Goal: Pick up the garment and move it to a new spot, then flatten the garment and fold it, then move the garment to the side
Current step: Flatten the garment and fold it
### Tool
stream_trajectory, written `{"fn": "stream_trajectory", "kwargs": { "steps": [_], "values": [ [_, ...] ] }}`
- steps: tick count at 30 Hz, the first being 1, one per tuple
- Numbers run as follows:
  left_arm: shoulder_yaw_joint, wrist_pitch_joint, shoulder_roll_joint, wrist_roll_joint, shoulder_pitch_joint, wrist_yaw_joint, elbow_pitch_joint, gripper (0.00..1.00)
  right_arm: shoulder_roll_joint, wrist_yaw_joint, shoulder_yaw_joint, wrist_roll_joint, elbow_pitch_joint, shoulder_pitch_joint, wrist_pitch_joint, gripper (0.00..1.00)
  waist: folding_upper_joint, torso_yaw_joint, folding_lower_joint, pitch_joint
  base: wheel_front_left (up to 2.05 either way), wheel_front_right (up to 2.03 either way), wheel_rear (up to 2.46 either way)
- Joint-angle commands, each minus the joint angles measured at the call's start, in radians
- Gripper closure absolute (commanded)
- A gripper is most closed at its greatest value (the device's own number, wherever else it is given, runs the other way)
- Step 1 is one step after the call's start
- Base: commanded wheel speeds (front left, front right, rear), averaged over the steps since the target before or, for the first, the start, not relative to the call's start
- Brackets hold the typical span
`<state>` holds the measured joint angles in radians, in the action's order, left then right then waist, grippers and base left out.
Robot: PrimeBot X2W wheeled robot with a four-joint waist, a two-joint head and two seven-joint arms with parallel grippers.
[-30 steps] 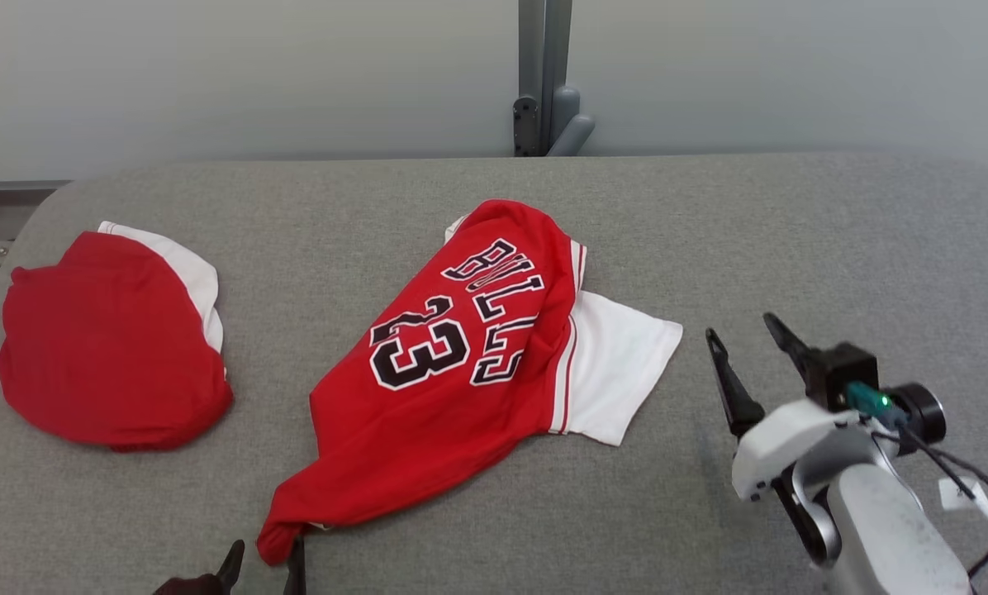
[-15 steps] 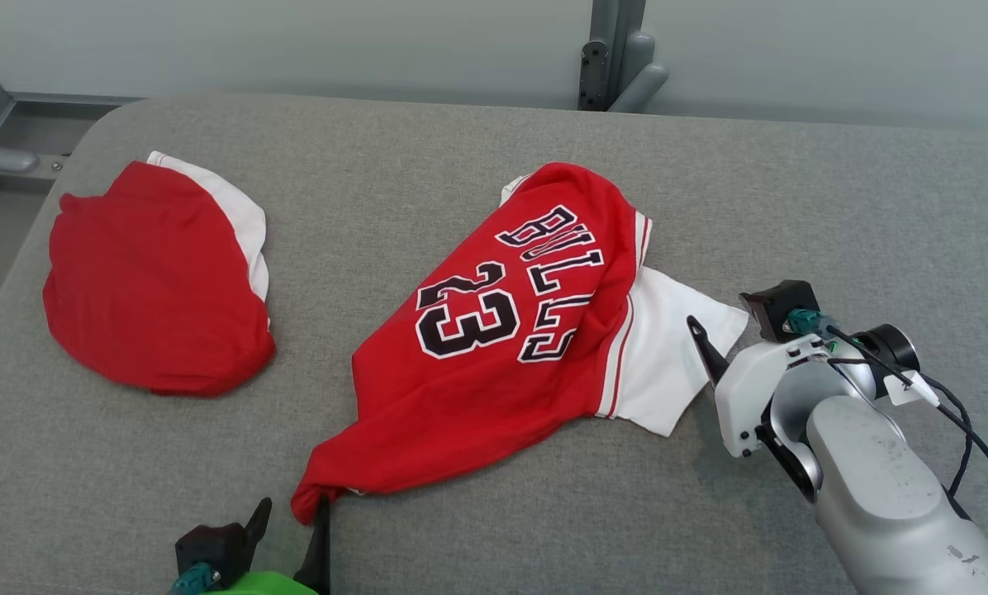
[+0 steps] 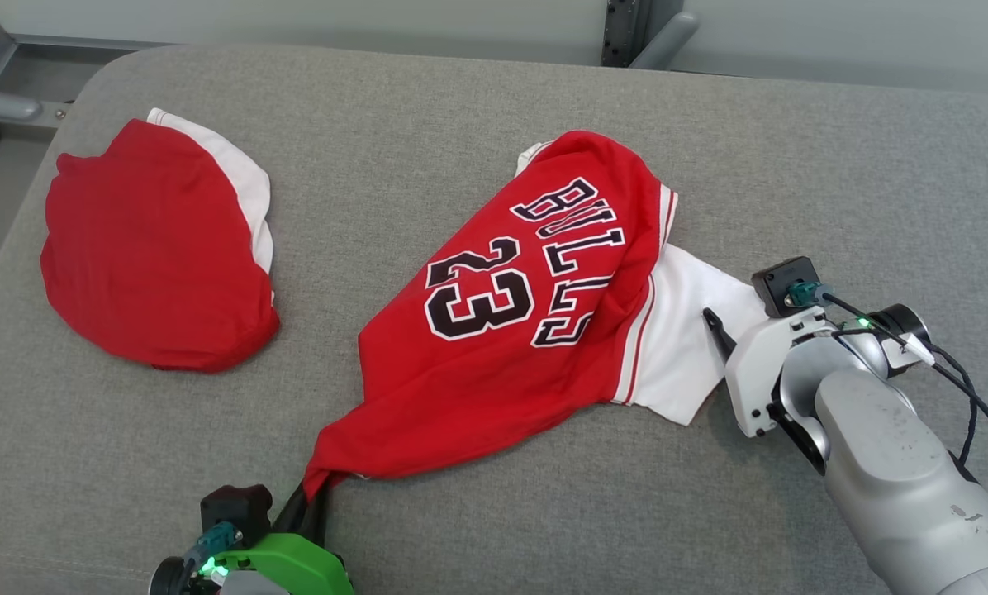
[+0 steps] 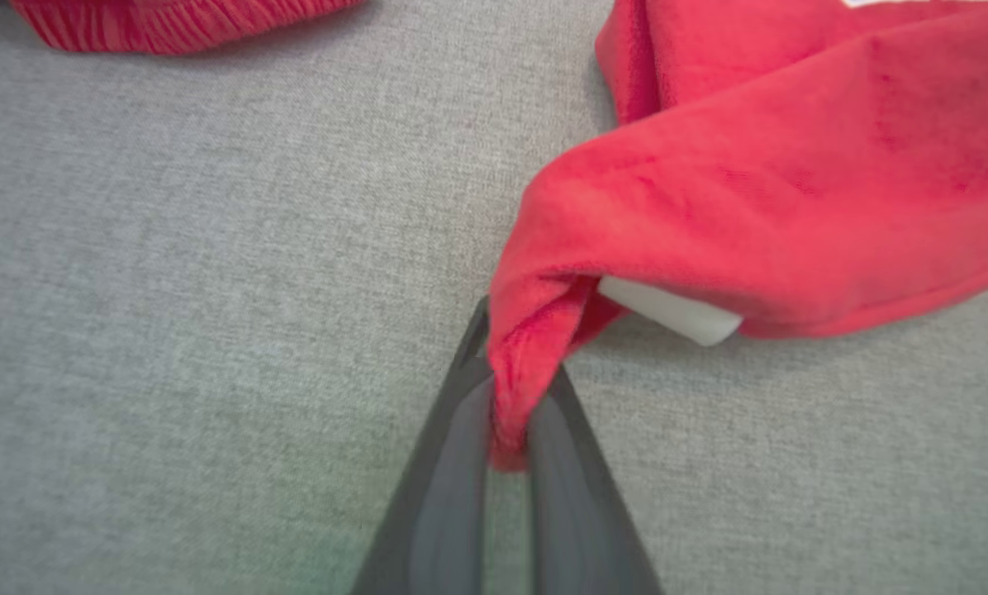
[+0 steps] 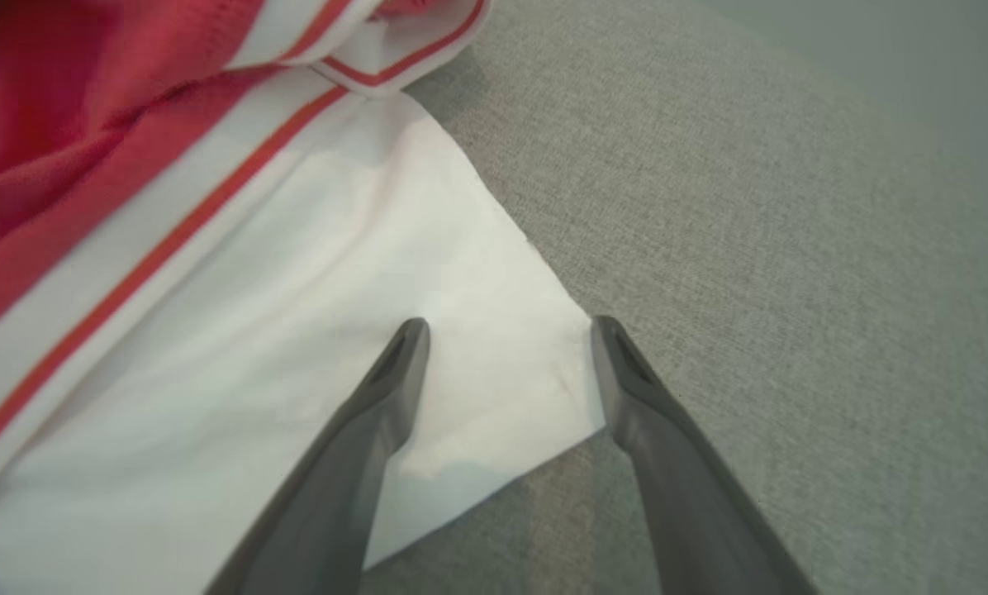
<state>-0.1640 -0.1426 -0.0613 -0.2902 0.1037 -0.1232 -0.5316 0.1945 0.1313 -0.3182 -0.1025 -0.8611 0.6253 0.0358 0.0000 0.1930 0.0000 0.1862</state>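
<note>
A grey woven cover stretches over the padded desk (image 3: pixel 461 99), with a pale wall and a metal post beyond its far edge at 12 o'clock. My jersey (image 3: pixel 494 364), red with "BULLS 23" in black and white lettering, lies crumpled at the middle of the desk. It runs from a bunched red corner at 7 o'clock up to its collar end at 1 o'clock. A white sleeve (image 3: pixel 684 347) sticks out flat toward 3 o'clock. A second red-and-white garment (image 3: pixel 147 256) sits in a rounded heap at 10 o'clock, well apart from the jersey. Both lie loose, straight on the cover.

My left tool (image 4: pixel 510 372) is pressed together on that 7 o'clock corner, with a fold of red cloth pinched between its fingers. My right tool (image 5: pixel 508 326) is spread wide, low over the outer corner of the sleeve. One finger is over the white cloth and the other is at its edge.

I judge the jersey to be light, soft and limp. It will sag and trail from wherever I hold it, and nothing about it can break. Corners and hems are the sensible holds. The sleeve lies thin and flat on the cover, so I reckon a finger must scrape under its edge or the cloth may slide away.
</note>
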Motion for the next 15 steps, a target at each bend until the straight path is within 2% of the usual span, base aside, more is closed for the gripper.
{"fn": "stream_trajectory", "kwargs": {
  "steps": [1,15],
  "values": [
    [-0.005,-0.007,-0.010,-0.003,0.021,-0.004,-0.009,1.00,0.004,-0.001,-0.007,-0.002,-0.012,0.015,0.007,0.00,0.0000,0.003,0.0000,0.008,0.00,0.00,0.00],
    [-0.054,-0.044,-0.027,-0.047,0.061,-0.007,-0.061,1.00,0.041,-0.001,-0.062,-0.035,-0.104,0.046,0.046,0.00,0.0000,0.027,0.0000,0.022,0.00,0.00,0.00]
  ]
}}
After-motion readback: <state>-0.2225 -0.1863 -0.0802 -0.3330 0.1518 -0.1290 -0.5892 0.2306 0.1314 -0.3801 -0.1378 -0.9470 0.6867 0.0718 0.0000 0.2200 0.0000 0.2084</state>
